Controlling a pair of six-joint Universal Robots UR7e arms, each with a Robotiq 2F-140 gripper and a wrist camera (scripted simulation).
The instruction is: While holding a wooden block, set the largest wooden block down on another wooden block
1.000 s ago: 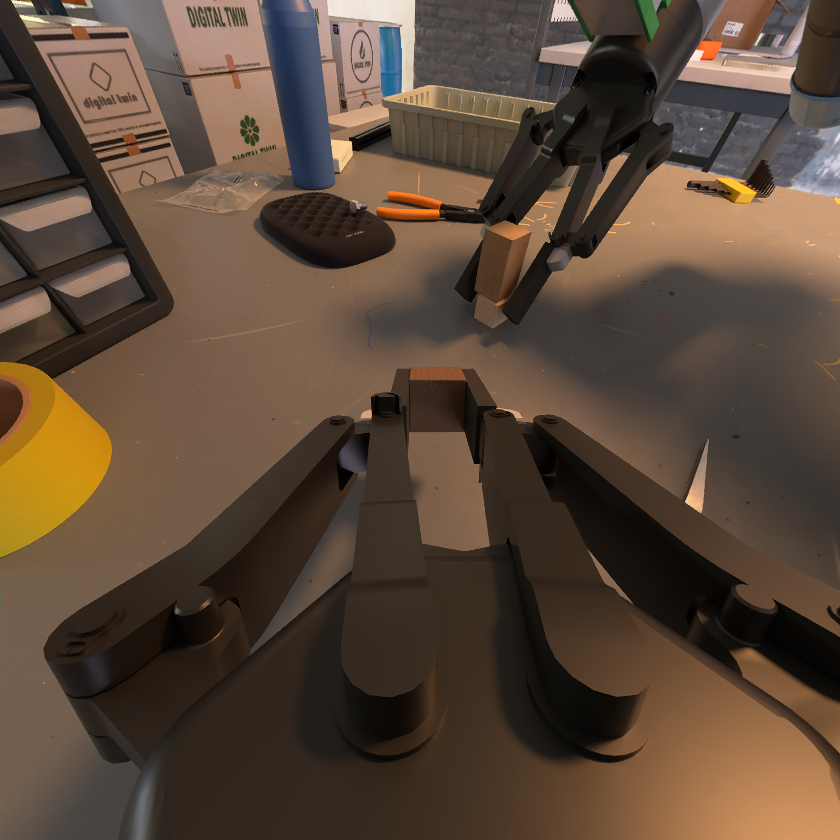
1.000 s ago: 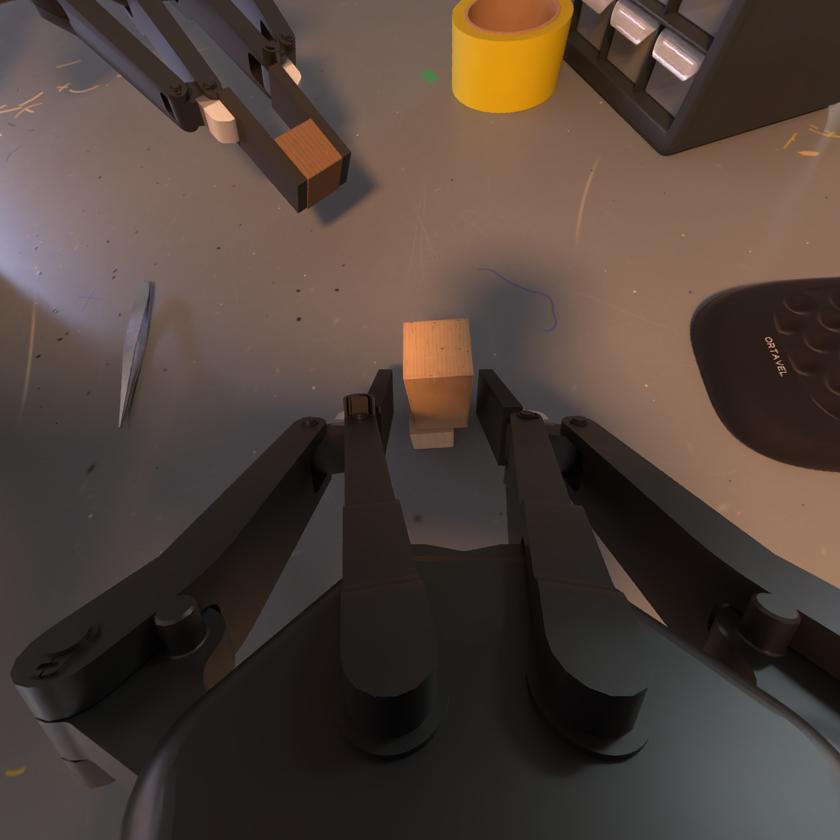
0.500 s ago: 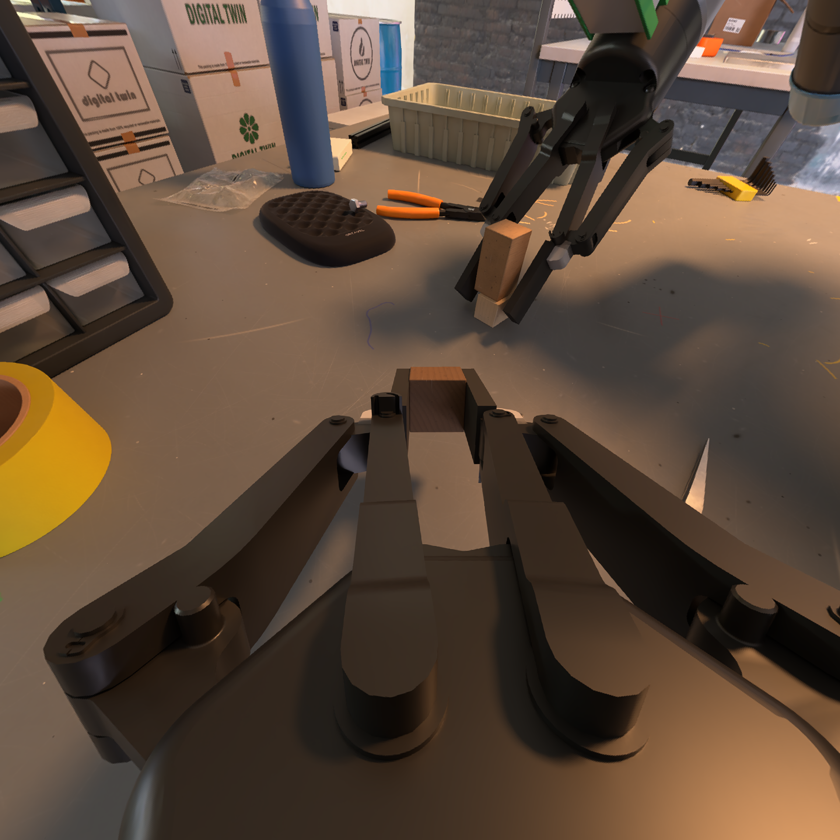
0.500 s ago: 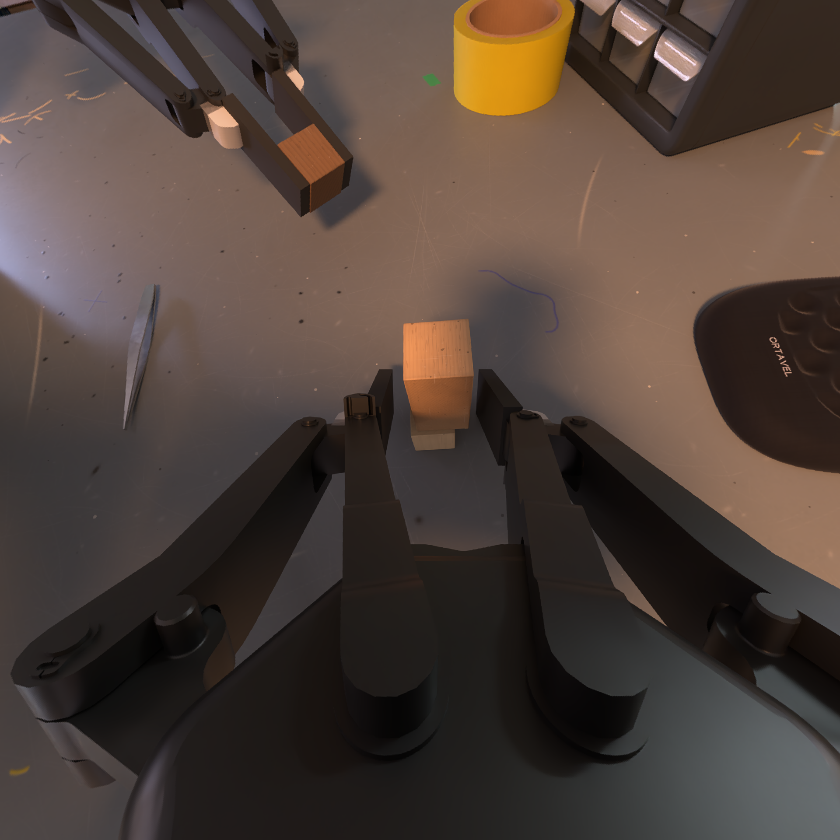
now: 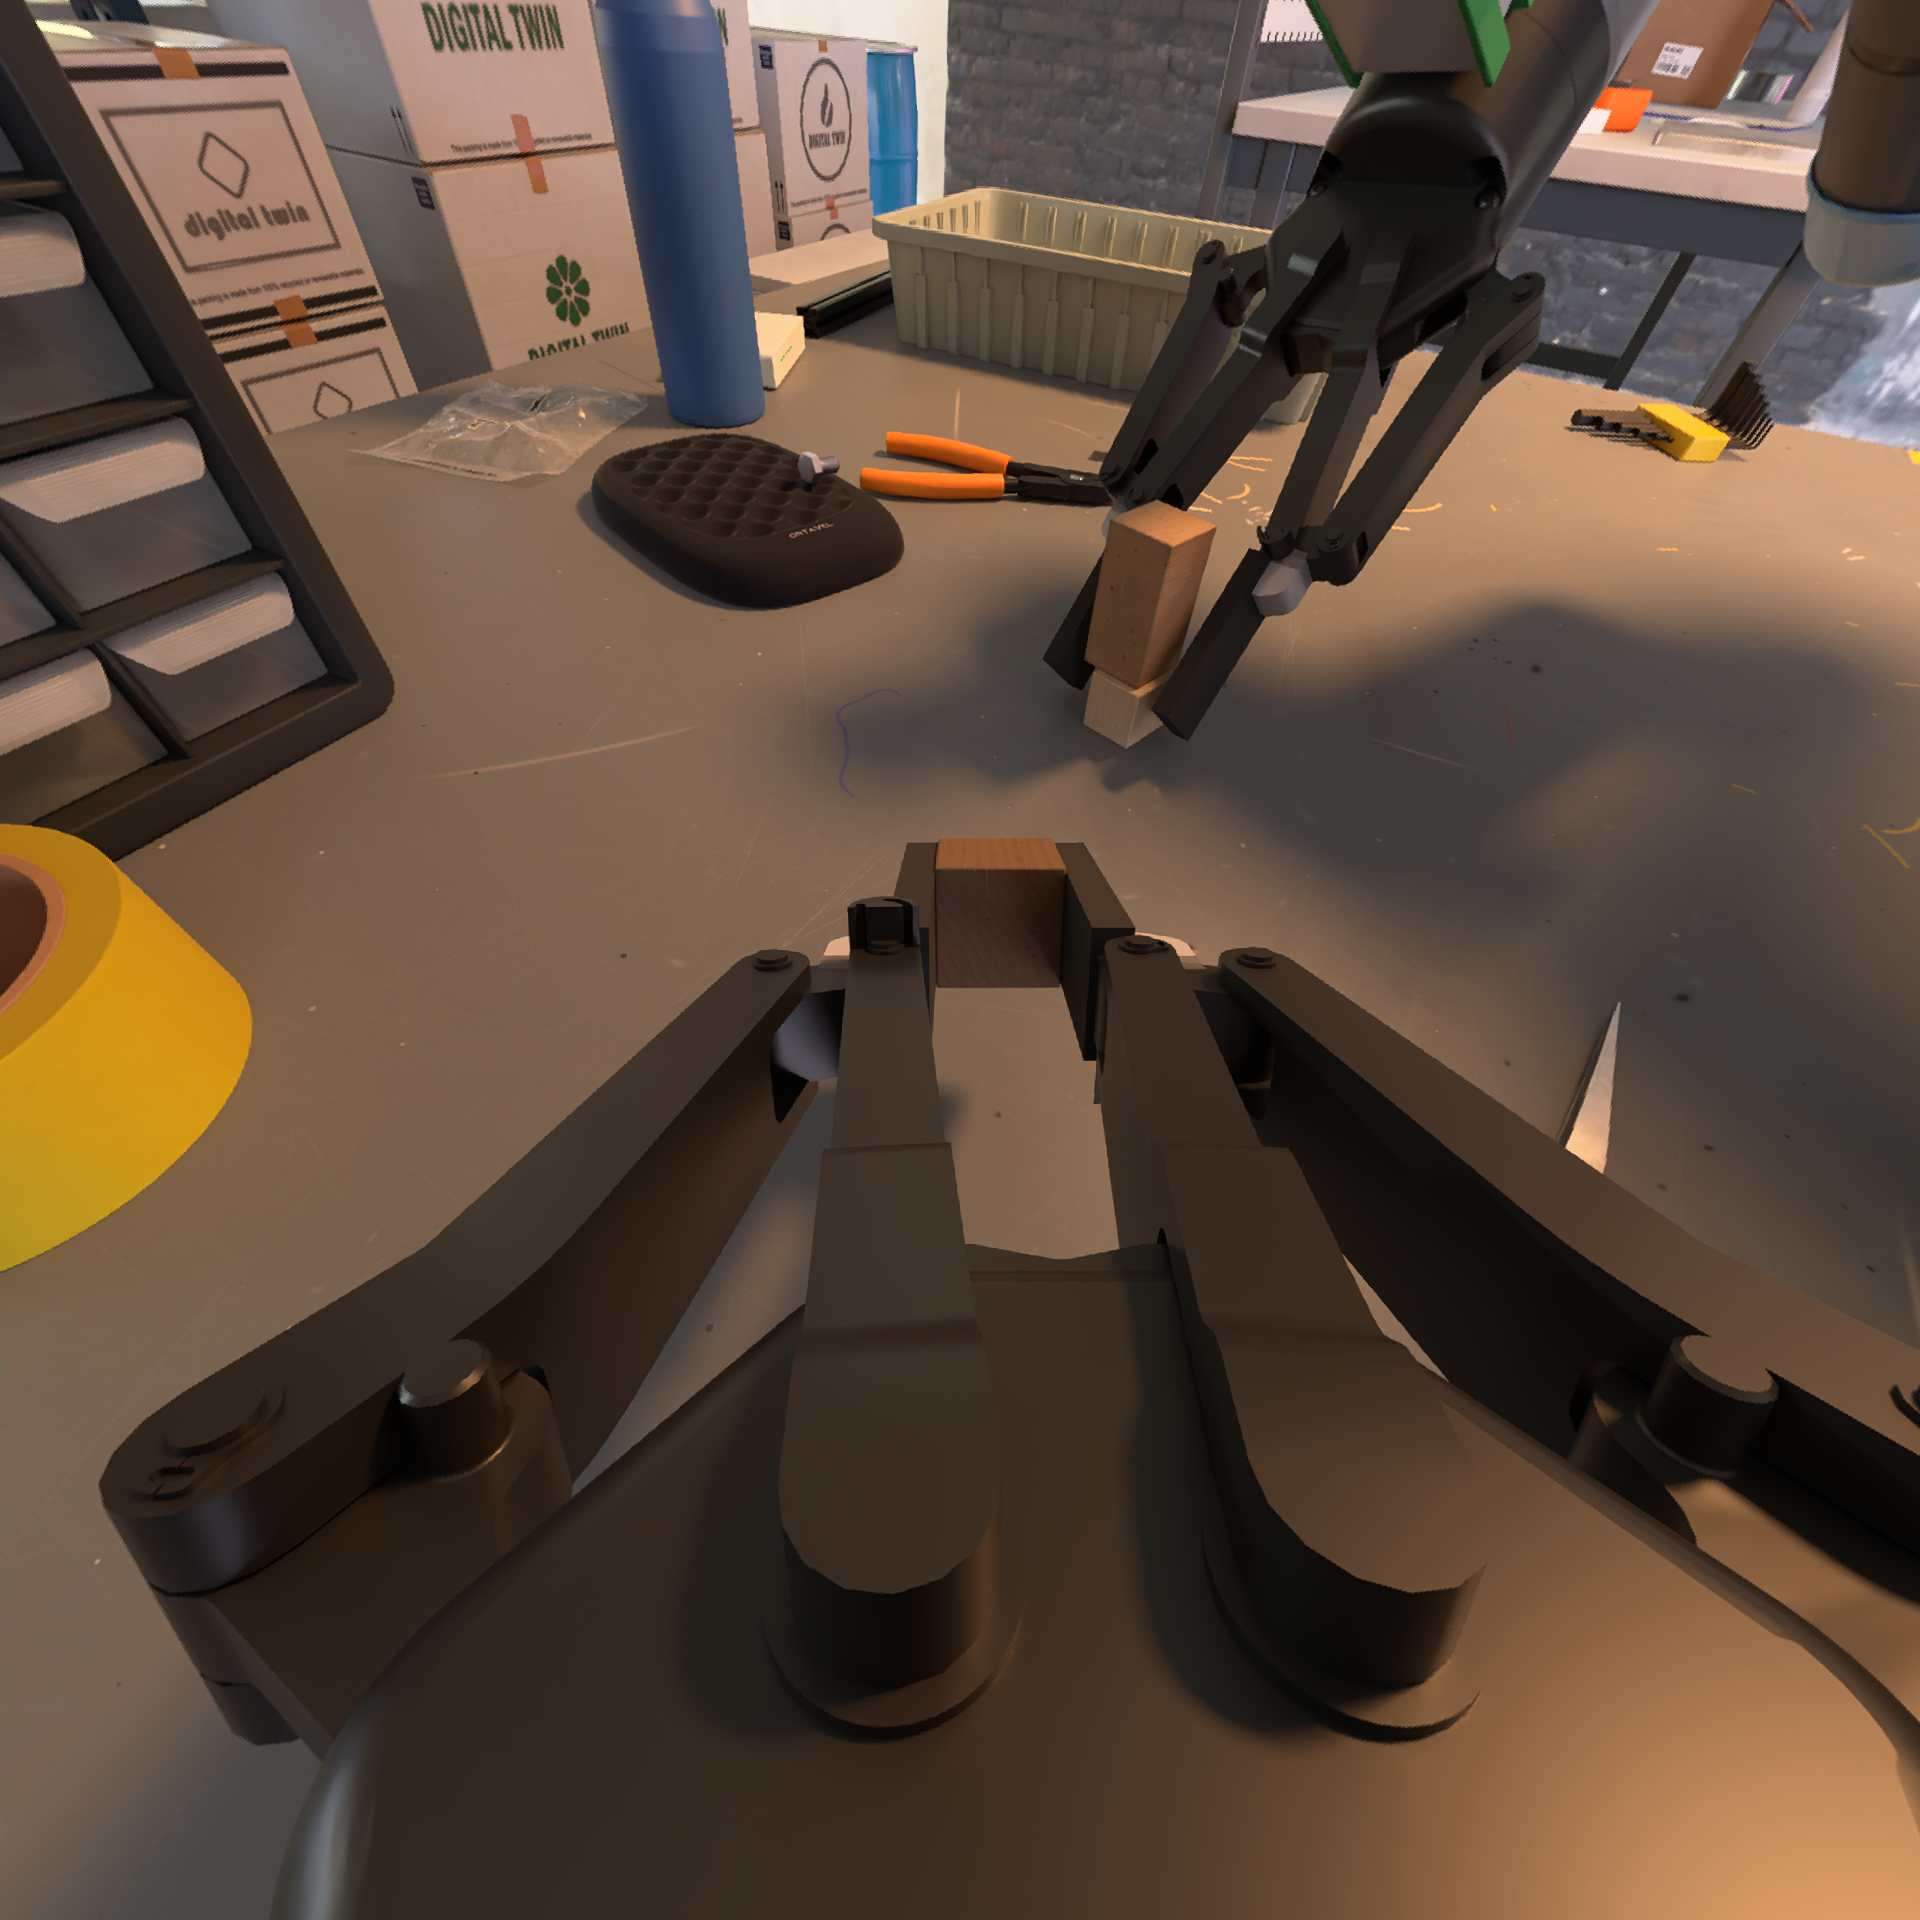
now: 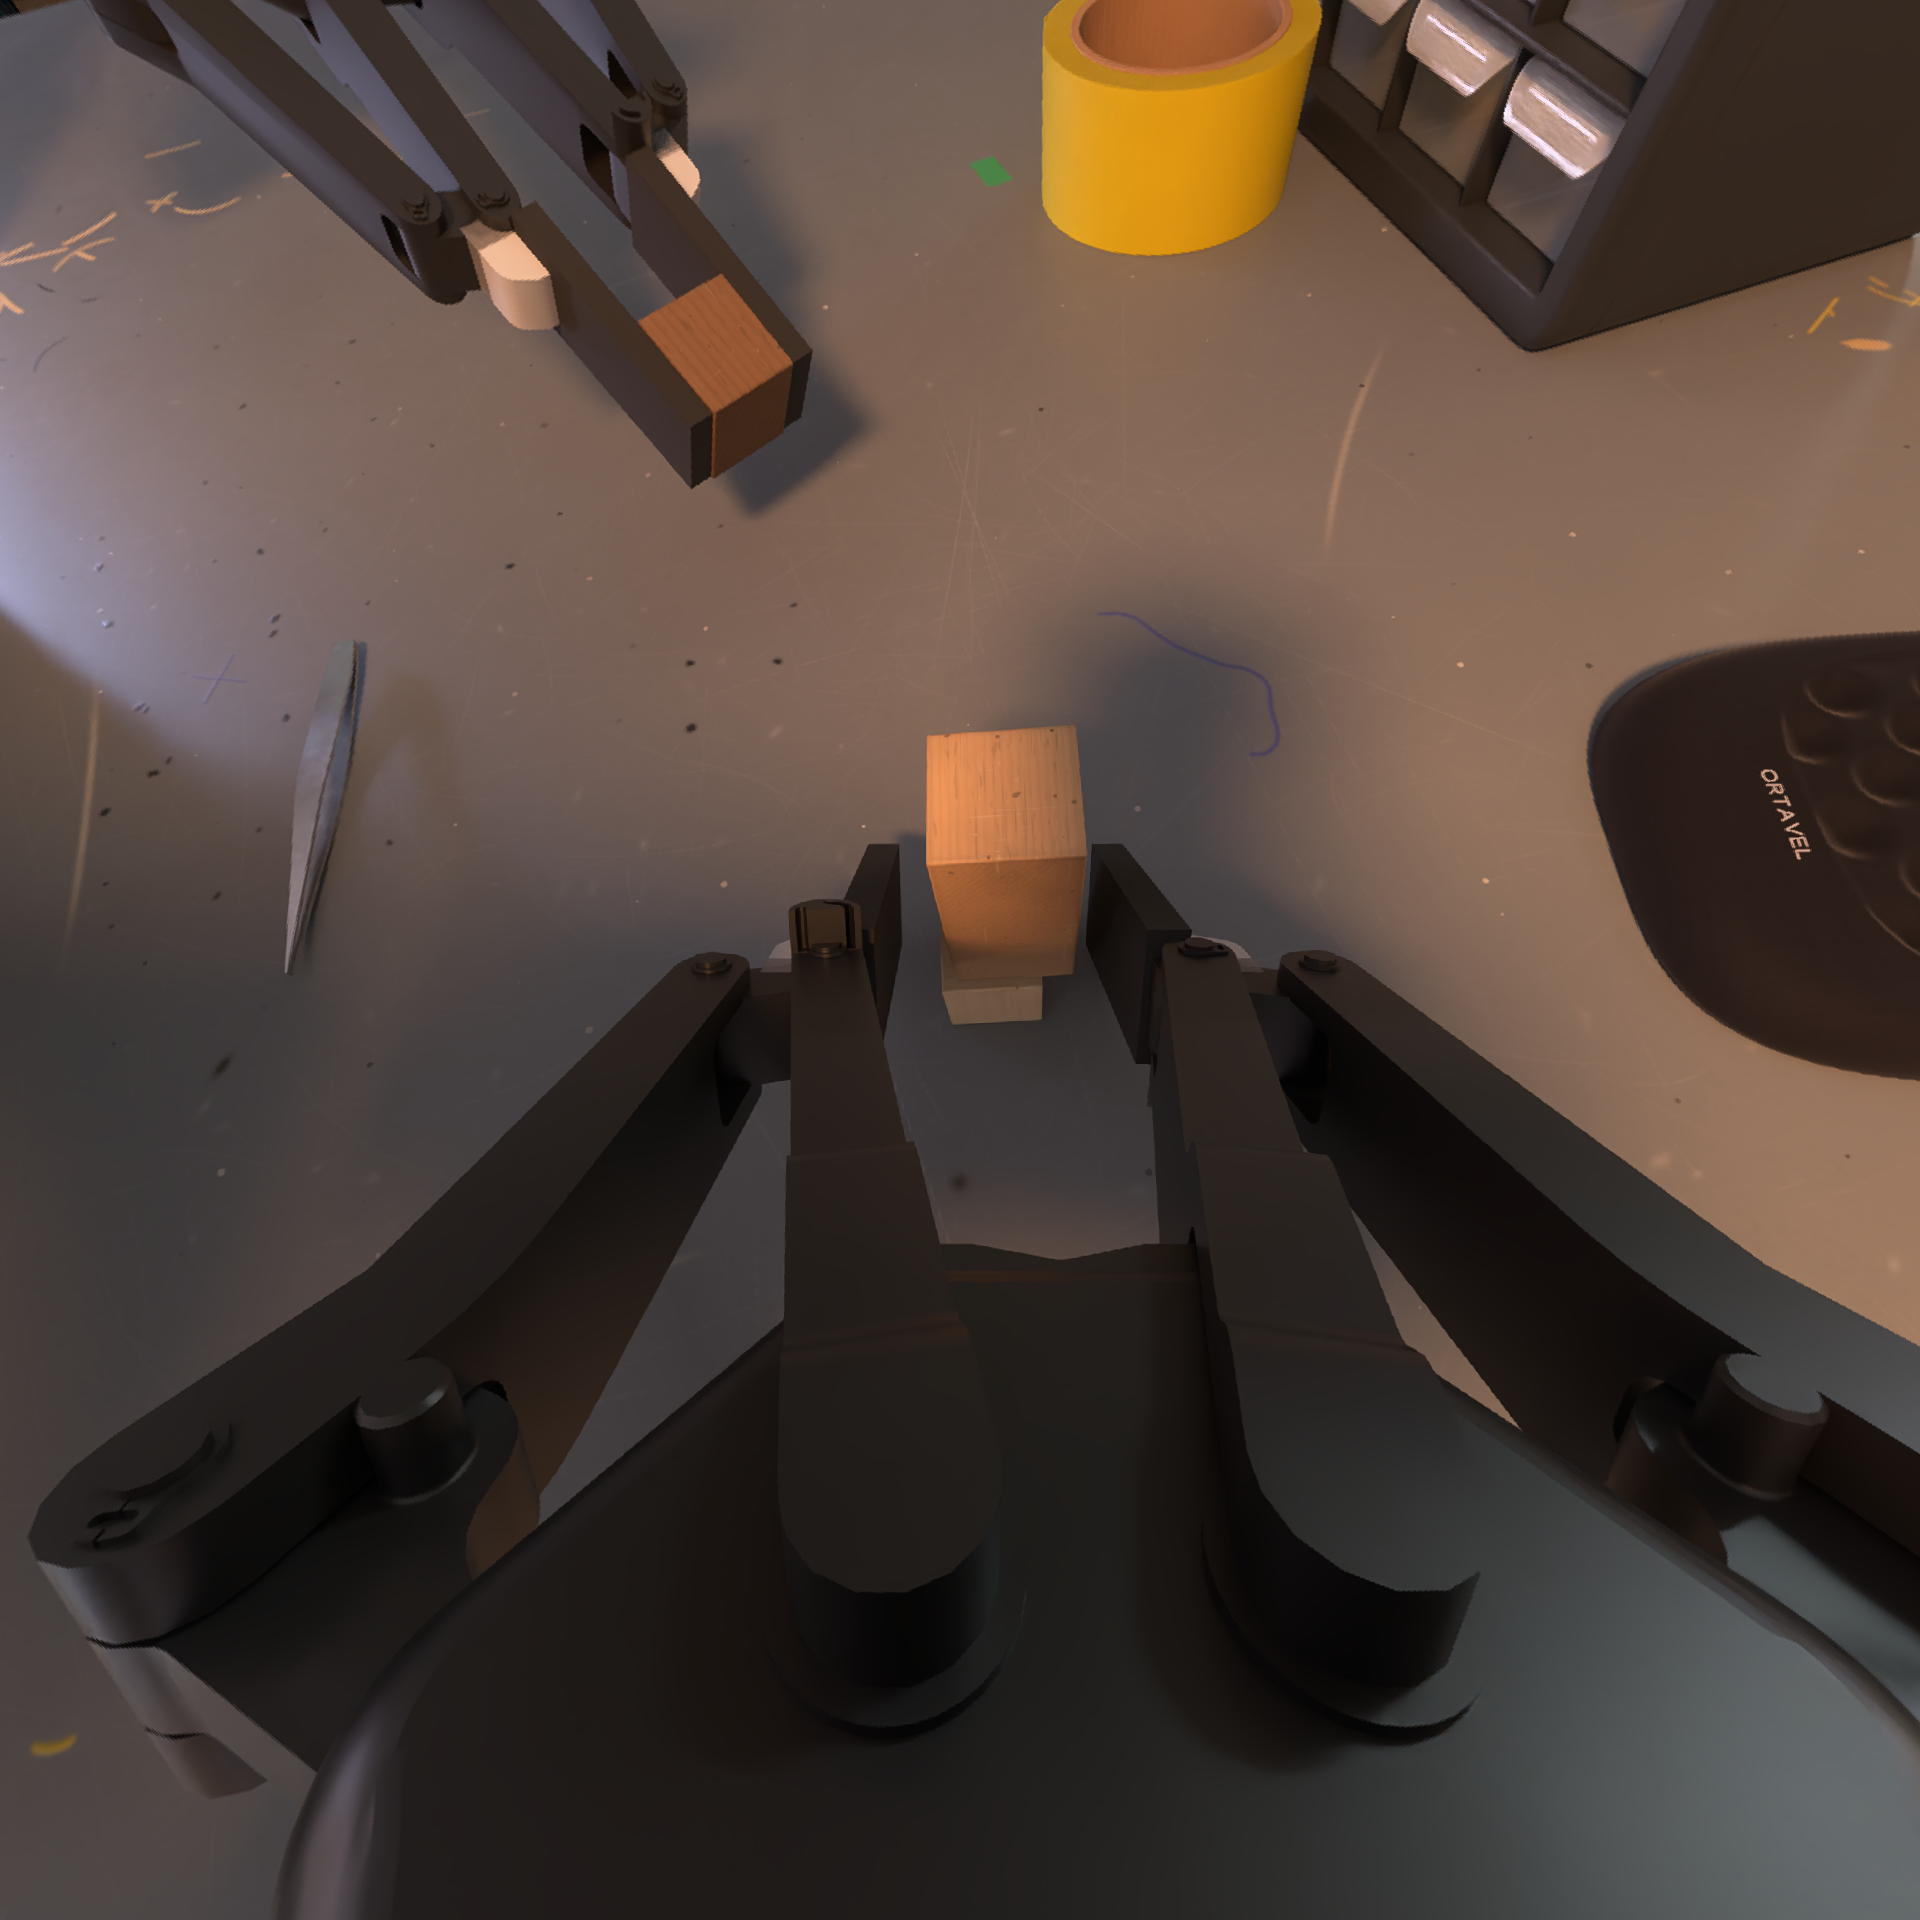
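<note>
A tall light wooden block (image 6: 1006,852) stands upright on a small pale wooden block (image 6: 992,1003) on the grey table. My right gripper (image 6: 995,862) is open, with a finger on each side of the tall block and a narrow gap at both sides. The left wrist view shows the same: the right gripper (image 5: 1127,691) straddles the tall block (image 5: 1148,592) on the pale block (image 5: 1117,712). My left gripper (image 5: 1000,883) is shut on a dark brown wooden block (image 5: 1000,909) just above the table. It also shows in the right wrist view (image 6: 743,395) with its brown block (image 6: 727,358).
A yellow tape roll (image 6: 1169,135) and a dark drawer cabinet (image 6: 1621,177) stand near the left gripper. A black pad (image 5: 743,520), orange pliers (image 5: 956,473), a blue bottle (image 5: 681,208) and a beige bin (image 5: 1060,281) lie beyond the stack. A metal blade (image 6: 322,800) lies on the table.
Almost nothing: the right wrist view has drifted very slightly. Both grippers and all three blocks keep their places.
</note>
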